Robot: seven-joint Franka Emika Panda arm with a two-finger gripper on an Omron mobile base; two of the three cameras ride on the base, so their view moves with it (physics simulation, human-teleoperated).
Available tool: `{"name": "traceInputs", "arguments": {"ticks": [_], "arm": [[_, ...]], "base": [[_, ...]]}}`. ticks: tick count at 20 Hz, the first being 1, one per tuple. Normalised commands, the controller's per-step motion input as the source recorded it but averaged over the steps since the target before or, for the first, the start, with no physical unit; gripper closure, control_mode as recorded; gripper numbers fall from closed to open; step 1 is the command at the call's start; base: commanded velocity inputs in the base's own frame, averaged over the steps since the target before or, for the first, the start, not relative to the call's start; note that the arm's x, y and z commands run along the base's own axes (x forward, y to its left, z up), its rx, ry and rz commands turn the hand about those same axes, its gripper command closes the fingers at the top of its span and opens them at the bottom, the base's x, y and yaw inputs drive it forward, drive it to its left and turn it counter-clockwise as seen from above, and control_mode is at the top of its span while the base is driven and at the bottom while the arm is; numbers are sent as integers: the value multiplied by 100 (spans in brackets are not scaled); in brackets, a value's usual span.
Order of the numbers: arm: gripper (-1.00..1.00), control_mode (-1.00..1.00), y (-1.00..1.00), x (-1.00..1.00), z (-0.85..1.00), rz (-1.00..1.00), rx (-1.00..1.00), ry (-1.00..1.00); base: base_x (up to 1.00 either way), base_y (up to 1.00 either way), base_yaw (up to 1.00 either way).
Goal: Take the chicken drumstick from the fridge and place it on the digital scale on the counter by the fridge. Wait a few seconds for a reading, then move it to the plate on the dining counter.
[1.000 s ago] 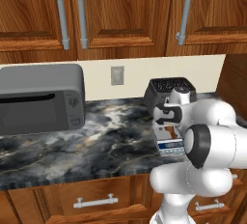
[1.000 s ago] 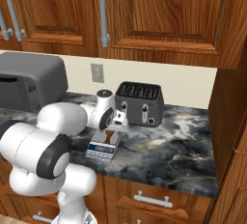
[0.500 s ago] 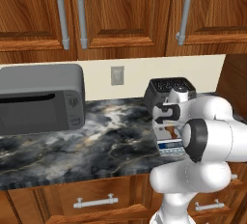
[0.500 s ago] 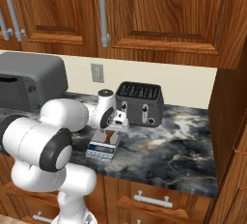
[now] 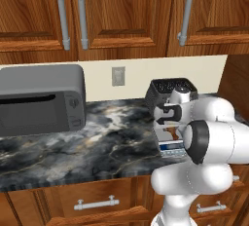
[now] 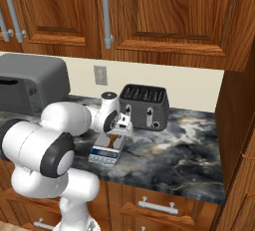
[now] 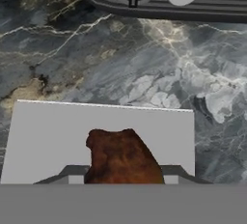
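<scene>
The fingers (image 7: pixel 123 180) are clamped on either side of the chicken drumstick (image 7: pixel 123 158), which sits on the digital scale (image 7: pixel 53 141). The scale lies near the front edge of the marbled tabletop (image 5: pixel 107 142), just in front of the dark toaster (image 6: pixel 144 107).

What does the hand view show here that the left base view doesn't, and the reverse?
Hand view: the brown chicken drumstick lying on the scale's flat top, between the gripper's fingertips. Left base view: the microwave, the wall outlet and the wood cabinets. Both: the scale, the toaster behind it and the marbled counter.
</scene>
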Motion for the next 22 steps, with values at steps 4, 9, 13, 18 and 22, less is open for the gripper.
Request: {"name": "traceInputs", "arguments": {"ticks": [4,9,13,18,22], "arm": [[100,-100,0,-59,57,0,5,-6],[100,-100,0,-93,96,2,6,-10],[100,-100,0,-99,100,3,2,-6],[100,-100,0,-88,99,2,0,0],[100,-100,0,-70,86,3,0,0]], "base": [[0,0,0],[0,0,0],[0,0,0],[0,0,0],[0,0,0]]}}
